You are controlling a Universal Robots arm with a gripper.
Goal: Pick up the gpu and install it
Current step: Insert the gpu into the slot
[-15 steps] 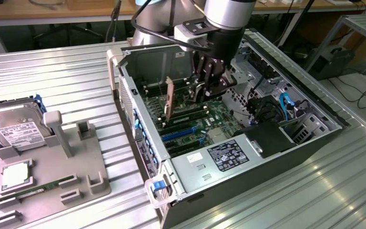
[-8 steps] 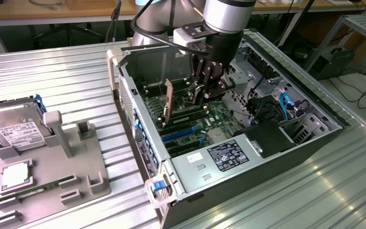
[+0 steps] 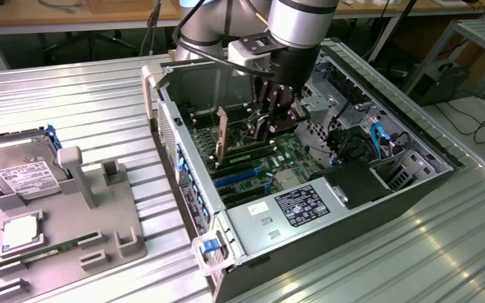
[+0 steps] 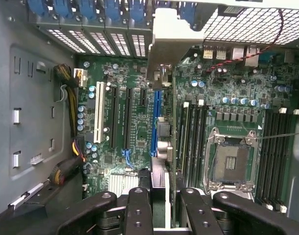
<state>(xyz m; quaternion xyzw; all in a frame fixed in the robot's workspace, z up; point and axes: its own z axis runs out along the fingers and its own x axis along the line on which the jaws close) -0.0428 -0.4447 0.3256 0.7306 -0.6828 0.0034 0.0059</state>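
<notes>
A: How is the gripper (image 3: 274, 123) standing?

B: Its black fingers (image 4: 139, 208) are sitting narrow, pinching the thin gpu (image 3: 222, 144) by its upper edge. The card is hanging upright, edge-on, directly beneath the fingers.

A: And where is that?

B: Inside the open computer case (image 3: 411, 189), just over the green motherboard (image 4: 135, 78). Below the gripper a blue expansion slot (image 4: 156, 122) is running in line with the card; a white slot (image 4: 98, 111) is lying well to one side.

A: Anything outside?

B: Well away from the gripper, a grey moulded tray (image 3: 99, 246) is holding a silver hard drive (image 3: 19, 167) on the ribbed metal table (image 3: 74, 107).
</notes>
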